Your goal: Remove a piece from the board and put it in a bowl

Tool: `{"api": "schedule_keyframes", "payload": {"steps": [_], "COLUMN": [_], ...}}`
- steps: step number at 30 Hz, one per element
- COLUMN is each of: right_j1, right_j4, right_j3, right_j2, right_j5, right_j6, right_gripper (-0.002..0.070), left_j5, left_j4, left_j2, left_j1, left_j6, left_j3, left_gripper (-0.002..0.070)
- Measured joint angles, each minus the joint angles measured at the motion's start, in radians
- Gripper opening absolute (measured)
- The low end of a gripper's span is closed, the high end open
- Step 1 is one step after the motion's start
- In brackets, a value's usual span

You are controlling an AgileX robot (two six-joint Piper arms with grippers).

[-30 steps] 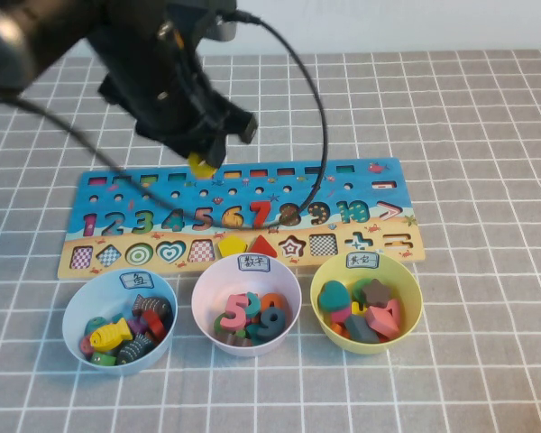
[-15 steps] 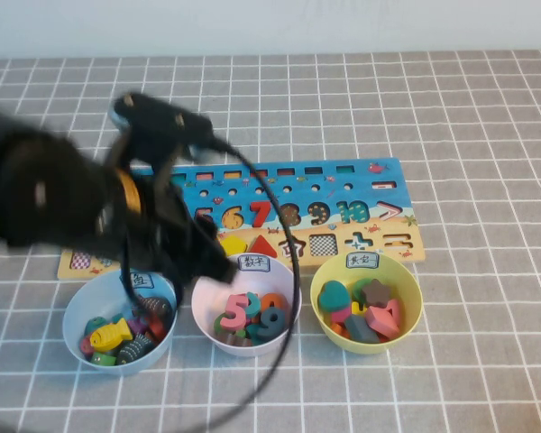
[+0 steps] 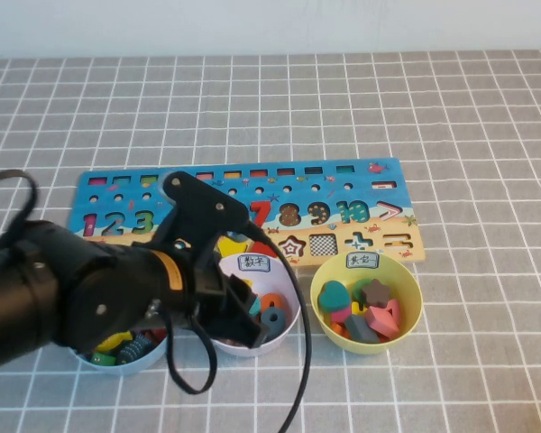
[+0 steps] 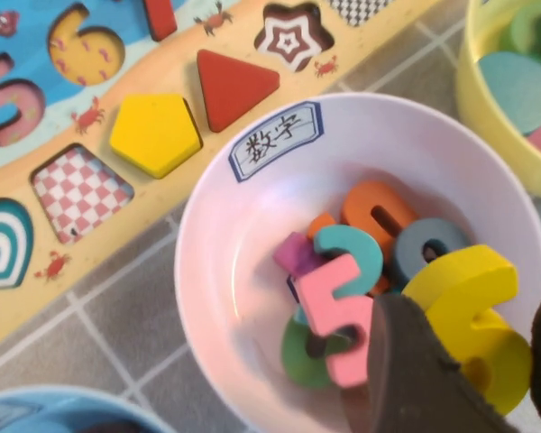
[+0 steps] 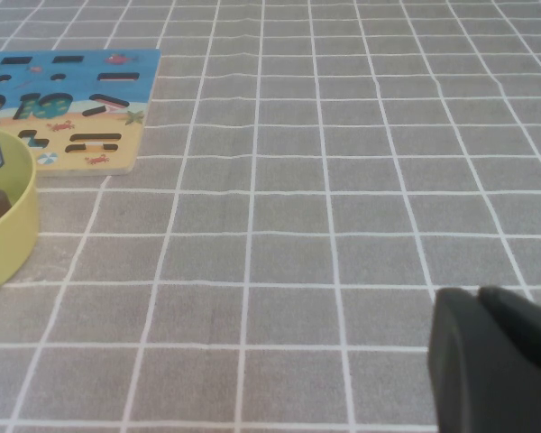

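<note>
Your left claw (image 4: 464, 370) hangs over the round whitish-pink plastic bowl (image 4: 234, 262), and its dark fingers (image 4: 406, 379) are pinched on the chunky bright yellow numeral "6" (image 4: 473, 302). That numeral sits low inside the bowl's rim, touching or just above the pile of numbers there: a pink "5" (image 4: 329, 311), a teal piece, an orange piece and a grey-blue one. You can read a white label tag (image 4: 278, 140) with dark characters on the bowl's rim on the side toward the board.

From the high view, the left arm covers much of the pink bowl (image 3: 284, 287) and nearly all of the light blue bowl (image 3: 135, 359) beside it, toward the table's left edge. The yellow-green bowl (image 3: 325, 281) of mixed shapes stands on the other side, toward the right edge, clear of the arm.

Just behind the bowls, toward the table's far edge, lies the long flat puzzle board (image 3: 379, 194) with its blue top and sandy lower band. In its lower band you can see a yellow pentagon block (image 4: 155, 133) and a red triangle (image 4: 233, 86) seated side by side, and the "6" cut-out (image 4: 86, 50) above them lies bare.

Your right claw (image 5: 496, 361) hovers low over the grey gridded table (image 5: 343, 180) near its right edge, well apart from the board; it is closed and empty.
</note>
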Motion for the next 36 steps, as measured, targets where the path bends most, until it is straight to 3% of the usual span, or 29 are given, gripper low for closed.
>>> {"api": "schedule_keyframes", "payload": {"steps": [10,20,36], "right_j1": [0.0,0.0,0.0], "right_j4": [0.0,0.0,0.0], "right_j3": [0.0,0.0,0.0], "right_j2": [0.0,0.0,-0.002], "right_j5": [0.0,0.0,0.0], "right_j6": [0.0,0.0,0.0], "right_gripper": [-0.0017,-0.0017,-0.0017], "left_j5": [-0.038,-0.006,-0.01], "left_j4": [0.002,0.002,-0.043], "left_j2": [0.106,0.165,0.198], "left_j1": [0.002,0.086,0.09], "left_j6": [0.0,-0.008,0.0], "left_j3": [-0.023,-0.089,-0.091], "left_gripper": [0.0231,0.0231,0.023]}}
